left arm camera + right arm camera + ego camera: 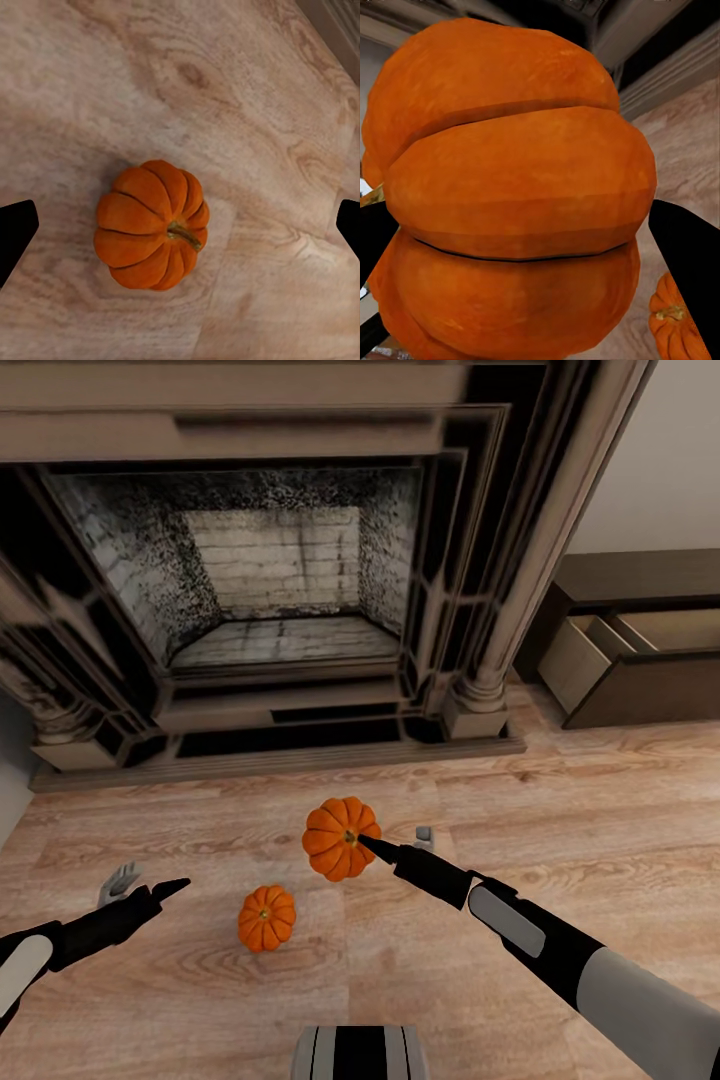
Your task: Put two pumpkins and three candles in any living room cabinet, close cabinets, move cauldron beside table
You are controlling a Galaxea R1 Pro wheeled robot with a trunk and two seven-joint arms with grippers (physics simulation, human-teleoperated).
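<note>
Fireplace (290,580) fronts a wood floor (560,810); cabinet (640,650) at right, one drawer (600,650) pulled out. Right end effector (395,847) grips a lifted pumpkin (340,838). Second pumpkin (266,917) rests on the floor beneath the left end effector (145,885), fingers spread, empty.

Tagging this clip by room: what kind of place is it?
Most likely a living room: a big stone fireplace with a brick firebox, light wood-plank floor, and a low dark-brown cabinet with an open drawer beside it. Two pumpkins lie by the hearth; the right hand grips one.
</note>
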